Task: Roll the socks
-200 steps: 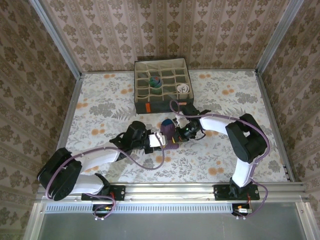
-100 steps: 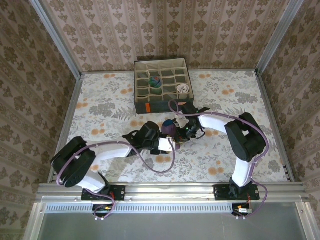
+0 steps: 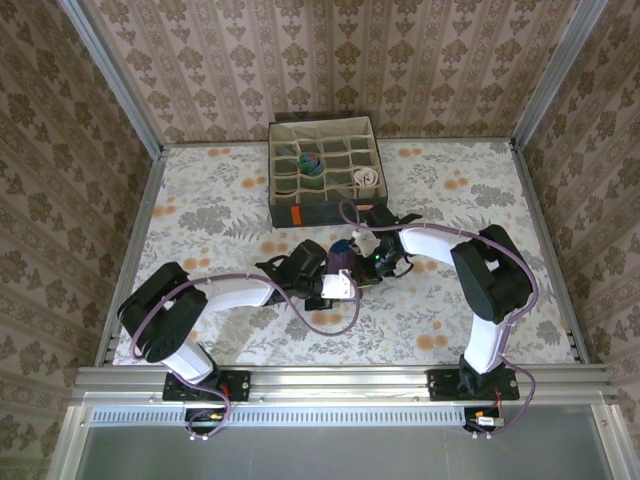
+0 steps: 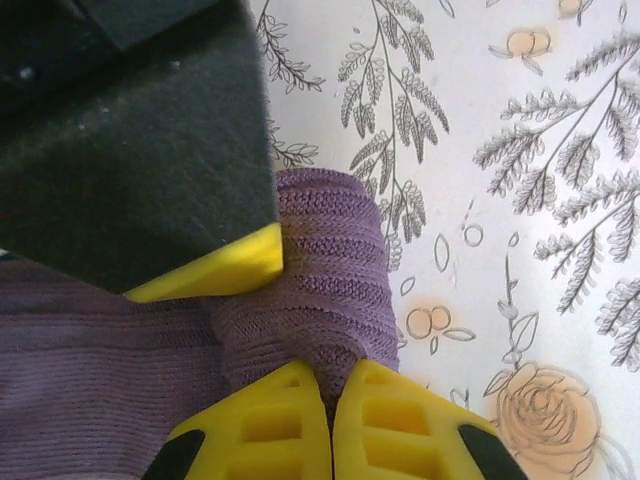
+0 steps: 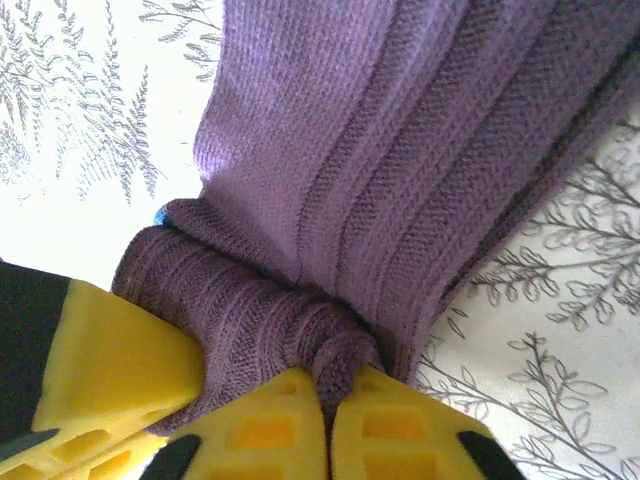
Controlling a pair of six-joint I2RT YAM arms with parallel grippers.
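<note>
Wallpapered walls [image 3: 330,60] are standing round a table [image 3: 200,210] covered in a flowered cloth. At its middle the left gripper [image 4: 333,385] is pinching a fold of the purple sock [image 4: 335,260], its yellow fingers [image 4: 270,430] pressing together with knit caught between them. The right gripper [image 5: 326,385] is doing likewise from the opposite side, its tips squeezing a bunched ridge of the same sock. The two grippers are meeting almost nose to nose: each wrist view is showing the other's yellow finger lying against the sock just beside its own. The sock is sitting between them, bunched into a thick wad at one end, with a speck of blue peeking out at its edge in the right wrist view. Well beyond, against the back wall, a box [image 3: 330,212] with compartments is holding a striped sock [image 3: 312,163] and a white sock [image 3: 368,178], each rolled in its own cell.
</note>
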